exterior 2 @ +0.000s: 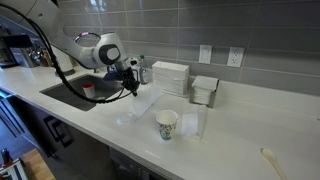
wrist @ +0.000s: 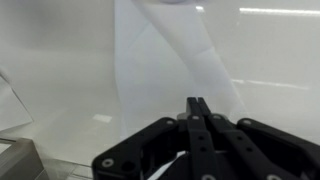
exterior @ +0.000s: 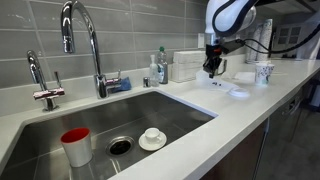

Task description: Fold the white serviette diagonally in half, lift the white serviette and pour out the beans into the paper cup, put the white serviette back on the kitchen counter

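My gripper [wrist: 197,102] is shut, its two fingers pressed together, and it hovers low over the kitchen counter [exterior 2: 240,120] just past the sink. The white serviette [wrist: 170,60] spreads out creased in front of the fingertips, and a sliver of it shows beneath them, so a corner looks pinched. In both exterior views the gripper [exterior 2: 133,88] [exterior: 212,70] sits right above the serviette [exterior 2: 142,103]. The paper cup [exterior 2: 167,123] [exterior: 263,72] stands upright a short way beyond. No beans can be made out.
The steel sink [exterior: 120,125] holds a red-topped cup [exterior: 76,145] and a saucer with a small cup [exterior: 152,138], under a tall tap [exterior: 85,40]. White boxes [exterior 2: 170,75] [exterior 2: 205,90] stand against the wall. A white disc [exterior: 240,93] lies near the paper cup.
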`<state>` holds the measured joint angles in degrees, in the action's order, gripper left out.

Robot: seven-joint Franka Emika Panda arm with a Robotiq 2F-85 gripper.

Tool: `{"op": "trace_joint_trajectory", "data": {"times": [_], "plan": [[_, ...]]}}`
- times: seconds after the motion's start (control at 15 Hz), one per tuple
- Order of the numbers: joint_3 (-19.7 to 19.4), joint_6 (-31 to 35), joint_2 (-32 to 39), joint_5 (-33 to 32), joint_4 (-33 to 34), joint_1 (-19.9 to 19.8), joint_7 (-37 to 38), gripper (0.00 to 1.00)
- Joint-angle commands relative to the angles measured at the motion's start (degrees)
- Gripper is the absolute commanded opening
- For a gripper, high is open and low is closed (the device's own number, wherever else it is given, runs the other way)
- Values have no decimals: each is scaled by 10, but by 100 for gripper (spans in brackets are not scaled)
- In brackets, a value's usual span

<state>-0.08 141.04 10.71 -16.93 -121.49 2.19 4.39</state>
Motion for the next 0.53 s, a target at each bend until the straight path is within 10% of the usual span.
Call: {"op": "trace_joint_trajectory", "data": {"times": [0.0, 0.47], "plan": [[8, -34, 32, 24, 44, 14, 21, 0], [23, -47, 94, 86, 107, 23, 30, 0]]}}
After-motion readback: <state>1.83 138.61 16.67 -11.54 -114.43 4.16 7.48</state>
